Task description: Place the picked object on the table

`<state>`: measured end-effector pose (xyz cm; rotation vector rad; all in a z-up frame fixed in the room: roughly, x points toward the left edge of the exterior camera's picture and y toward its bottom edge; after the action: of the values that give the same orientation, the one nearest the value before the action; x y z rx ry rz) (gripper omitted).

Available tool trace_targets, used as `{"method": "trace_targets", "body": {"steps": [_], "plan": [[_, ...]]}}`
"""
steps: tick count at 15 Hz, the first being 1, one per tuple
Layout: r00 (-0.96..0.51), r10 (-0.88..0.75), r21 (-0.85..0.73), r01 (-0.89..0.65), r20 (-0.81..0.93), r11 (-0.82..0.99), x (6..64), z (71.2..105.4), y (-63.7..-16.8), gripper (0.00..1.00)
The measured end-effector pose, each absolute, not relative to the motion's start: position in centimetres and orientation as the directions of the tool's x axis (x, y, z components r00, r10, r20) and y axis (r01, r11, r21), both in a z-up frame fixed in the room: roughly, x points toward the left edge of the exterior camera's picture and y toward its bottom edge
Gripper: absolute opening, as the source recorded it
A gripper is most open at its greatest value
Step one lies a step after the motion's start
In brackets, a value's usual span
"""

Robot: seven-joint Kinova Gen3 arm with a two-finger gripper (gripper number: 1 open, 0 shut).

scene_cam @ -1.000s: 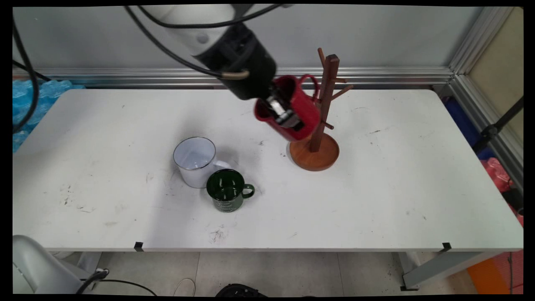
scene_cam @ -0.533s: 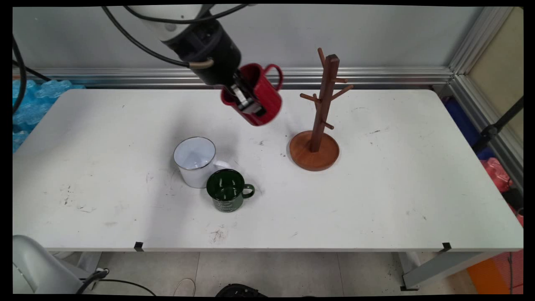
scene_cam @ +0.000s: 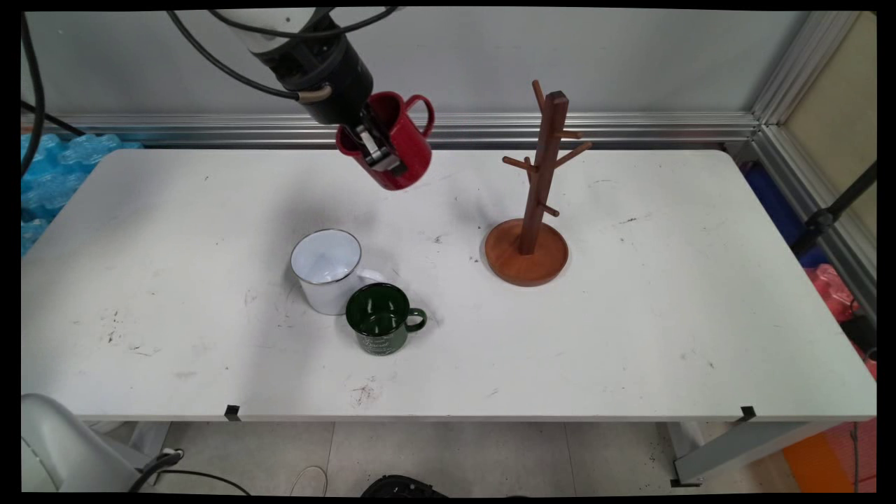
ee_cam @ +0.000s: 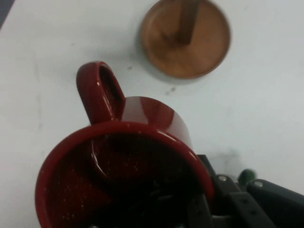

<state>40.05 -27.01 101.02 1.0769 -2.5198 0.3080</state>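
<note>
End effector (scene_cam: 381,150): hanging above the far left-centre of the counter (scene_cam: 630,336), grasping a red mug (scene_cam: 392,143) by its rim, one finger inside and one outside the wall. Red mug: being held in the air, tilted, mouth facing up and toward the arm, handle pointing up and to the right in the main view; in the hand view the red mug (ee_cam: 123,175) is filling the lower left, handle upward, with the rack's round base above it. Mug rack (scene_cam: 535,203): wooden, standing upright on its round base right of centre, pegs bare, well apart from the held mug. White mug (scene_cam: 327,269): sitting upright on the counter left of centre, mouth up. Green mug (scene_cam: 381,325): sitting upright just in front of and to the right of the white one, touching or nearly touching it, handle pointing right. Black cables (scene_cam: 210,49): hanging from the arm at the upper left.
</note>
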Motion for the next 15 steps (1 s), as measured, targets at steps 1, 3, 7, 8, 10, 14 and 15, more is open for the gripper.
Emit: {"method": "trace_targets", "body": {"steps": [1, 3, 7, 8, 10, 14, 15], "plan": [[-0.639, -0.647, -0.061, -0.730, 0.416, 0.681, 40.3, 100.9, -27.5, 0.00], [-0.649, -0.649, -0.080, -0.729, 0.398, 0.680, 40.7, 100.5, -28.3, 0.00], [-0.689, -0.640, -0.128, -0.708, 0.340, 0.695, 41.3, 98.9, -31.0, 0.00], [-0.701, -0.635, -0.136, -0.699, 0.325, 0.702, 41.3, 98.4, -31.6, 0.00], [-0.718, -0.629, -0.145, -0.685, 0.298, 0.714, 41.3, 97.4, -32.7, 0.00], [-0.748, -0.619, -0.146, -0.658, 0.237, 0.739, 41.1, 94.4, -34.8, 0.00], [-0.754, -0.617, -0.145, -0.652, 0.224, 0.744, 41.0, 93.7, -35.2, 0.00]]}}
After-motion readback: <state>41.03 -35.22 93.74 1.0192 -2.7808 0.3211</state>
